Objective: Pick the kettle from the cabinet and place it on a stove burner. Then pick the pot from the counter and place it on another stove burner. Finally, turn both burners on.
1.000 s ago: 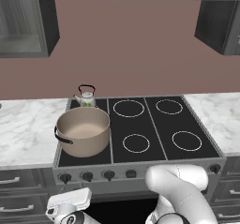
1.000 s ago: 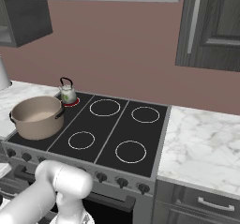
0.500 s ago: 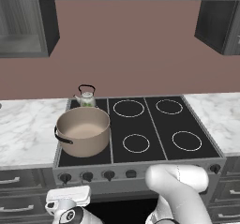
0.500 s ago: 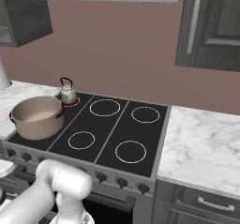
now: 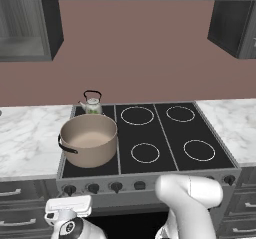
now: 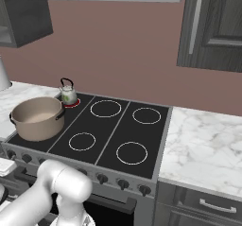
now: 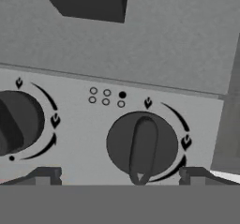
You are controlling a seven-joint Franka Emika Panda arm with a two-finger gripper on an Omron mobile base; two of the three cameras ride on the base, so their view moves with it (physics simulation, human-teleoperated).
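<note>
The small floral kettle (image 5: pixel 92 104) (image 6: pixel 68 95) stands upright on the back-left burner, with a red glow at its base. In front of it the tan pot (image 5: pixel 89 139) (image 6: pixel 38 118) sits on the front-left burner. The other burners (image 5: pixel 137 115) (image 6: pixel 132 152) are bare white rings on the black cooktop. My hand (image 5: pixel 68 208) is low, in front of the stove's left knobs. In the hand view my gripper (image 7: pixel 119 174) is open, its fingertips (image 7: pixel 47 174) on either side of a dark knob (image 7: pixel 142 145) without touching it. That knob's bar stands nearly upright.
A second knob (image 7: pixel 16 122) lies to the left in the hand view. The knob row (image 5: pixel 116 186) (image 6: pixel 101 178) runs along the stove front. Marble counter (image 5: pixel 25 133) (image 6: pixel 203 149) flanks the stove. A wall cabinet (image 6: pixel 212 26) with a long silver handle hangs upper right.
My hand has risen a little and shifted slightly left in front of the stove. Kettle and pot have not moved.
</note>
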